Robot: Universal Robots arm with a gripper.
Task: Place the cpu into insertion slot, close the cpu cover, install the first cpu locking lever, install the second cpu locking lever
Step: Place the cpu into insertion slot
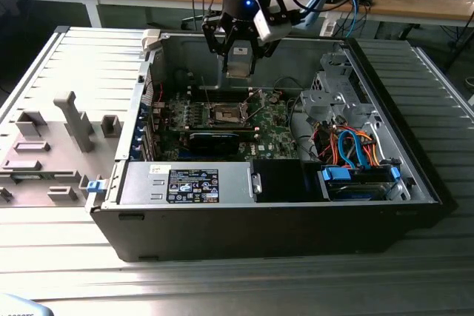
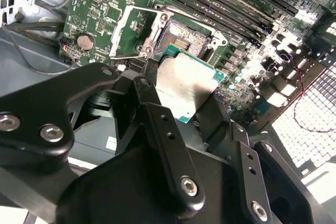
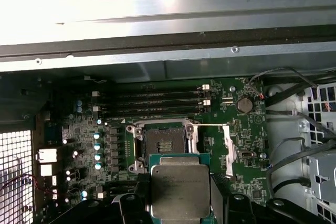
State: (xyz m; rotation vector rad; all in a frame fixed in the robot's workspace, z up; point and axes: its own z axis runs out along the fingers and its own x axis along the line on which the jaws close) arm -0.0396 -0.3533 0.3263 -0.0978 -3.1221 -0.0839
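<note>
My gripper [image 1: 238, 64] hangs inside the open computer case, above the motherboard, shut on the cpu [image 3: 180, 190]. The cpu [image 2: 186, 85] is a flat square chip with a dull silver top and a green rim, held flat between the black fingers [image 2: 152, 103]. The insertion slot [image 3: 163, 142] lies bare below and a little ahead of the chip, its contact field showing [image 2: 186, 38]. In the exterior view the insertion slot [image 1: 224, 114] sits under the gripper. The cpu cover [image 3: 228, 142] is swung open beside the slot, a thin silvery frame [image 2: 126, 30].
Memory slots [image 3: 152, 102] run along one side of the slot and a coin cell [image 3: 244, 103] sits near the cover. A long black card [image 1: 215, 138] lies in front of the slot. Drive cage and coloured cables [image 1: 352, 149] fill the case's right. A grey fixture plate [image 1: 67, 131] stands outside.
</note>
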